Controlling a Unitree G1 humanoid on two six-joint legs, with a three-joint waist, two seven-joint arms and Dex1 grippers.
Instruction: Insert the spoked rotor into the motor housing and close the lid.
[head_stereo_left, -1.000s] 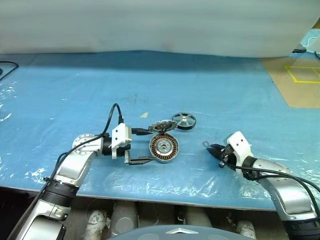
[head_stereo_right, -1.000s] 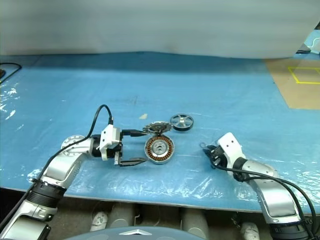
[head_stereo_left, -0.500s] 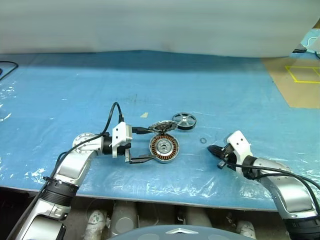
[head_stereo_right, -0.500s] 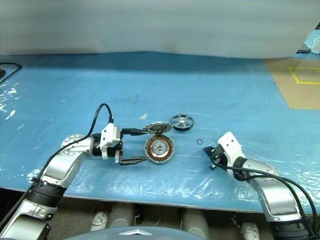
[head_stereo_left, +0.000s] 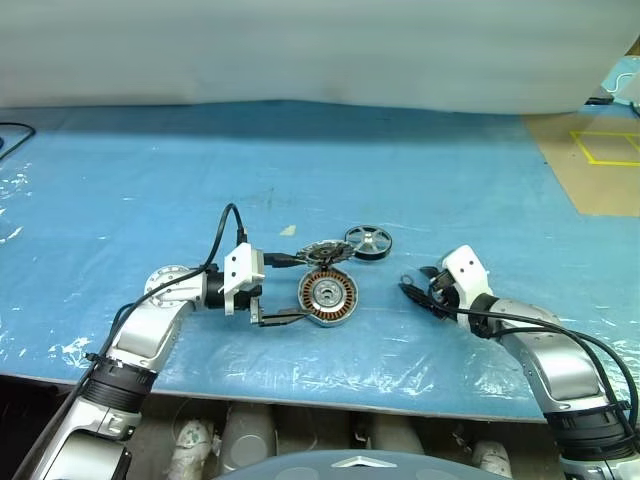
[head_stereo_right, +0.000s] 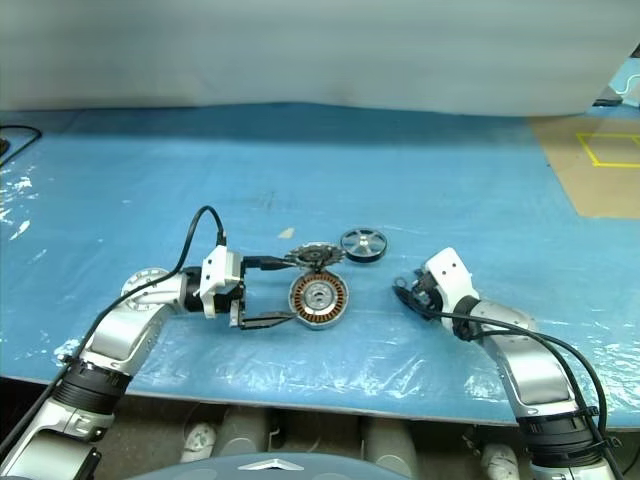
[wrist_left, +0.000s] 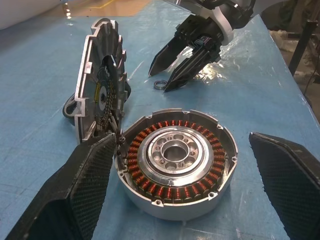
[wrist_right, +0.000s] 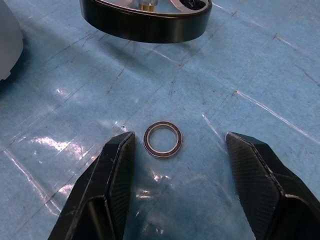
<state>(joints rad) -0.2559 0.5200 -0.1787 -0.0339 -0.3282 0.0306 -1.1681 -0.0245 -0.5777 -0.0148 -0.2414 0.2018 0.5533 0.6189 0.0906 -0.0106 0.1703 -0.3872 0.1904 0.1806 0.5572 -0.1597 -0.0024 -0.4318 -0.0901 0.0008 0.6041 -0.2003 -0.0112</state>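
We work over a blue plastic-covered table with a pale wall behind it. In the head views, the motor housing lies flat near the table's front, just past the wide-spread fingertips of our left gripper, which is not closed on it. The lid stands tilted just behind the housing, and the spoked rotor lies flat just beside the lid, on its right. Our right gripper sits to the housing's right.

From the left wrist, the housing shows its copper windings, open and empty, with the lid leaning on edge at its rim.

From the right wrist, our right gripper's fingers stand apart, holding nothing, with a small ring lying on the table between them and the rotor's dark rim beyond.

We judge the insertion not yet begun; next, the right gripper must reach down to the small ring and grasp it.
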